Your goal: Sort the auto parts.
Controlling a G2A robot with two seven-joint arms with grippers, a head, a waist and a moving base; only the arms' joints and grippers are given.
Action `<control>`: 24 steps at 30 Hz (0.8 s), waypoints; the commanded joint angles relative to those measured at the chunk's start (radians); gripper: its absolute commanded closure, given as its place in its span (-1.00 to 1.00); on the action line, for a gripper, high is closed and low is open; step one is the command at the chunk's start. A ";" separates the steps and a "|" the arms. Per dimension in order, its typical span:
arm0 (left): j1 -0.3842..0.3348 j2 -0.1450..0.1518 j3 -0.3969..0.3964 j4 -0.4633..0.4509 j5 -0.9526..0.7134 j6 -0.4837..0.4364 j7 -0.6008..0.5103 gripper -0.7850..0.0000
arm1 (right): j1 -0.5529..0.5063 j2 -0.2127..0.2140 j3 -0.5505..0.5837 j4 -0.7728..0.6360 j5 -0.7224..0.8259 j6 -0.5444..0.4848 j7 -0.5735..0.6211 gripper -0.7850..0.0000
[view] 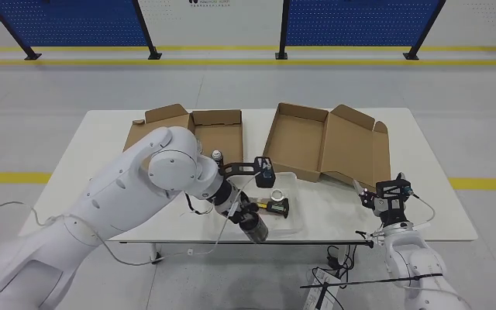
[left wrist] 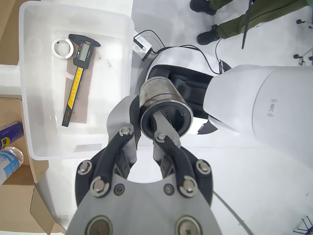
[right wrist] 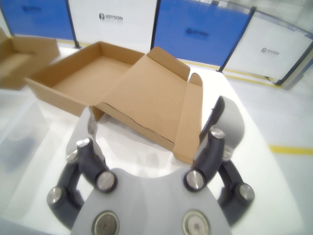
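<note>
**Firmly held: metal cylinder in left gripper, beside the bin**

So, the left gripper (left wrist: 146,123) is clamped on the metal cylinder (left wrist: 162,99). One finger goes inside the bore and the other presses on the outer wall. The cylinder is at the near edge of the table (view: 116,155), just beside the clear bin (left wrist: 73,10) but outside it, w/ its open end toward the wrist cam.

Inside the bin lie a caliper (left wrist: 79,74) and a metal ring (left wrist: 62,48). The ring is right next to the caliper head; I cannot tell if they touch.

The right gripper (right wrist: 154,113) is at the table's near right corner. Its fingers are wide apart, w/ nothing between them. In front of it is the right cardboard box (right wrist: 97,74), lid folded open, interior bare.

The left cardboard box (view: 221,128) is also open, on the far side of the bin. At least one plastic bottle (left wrist: 9,157) lies in it.
</note>
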 commanded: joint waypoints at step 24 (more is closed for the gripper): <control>-0.165 -0.087 0.076 0.240 0.465 0.195 0.208 1.00 | 0.000 0.000 0.000 0.000 0.000 0.000 0.000 -1.00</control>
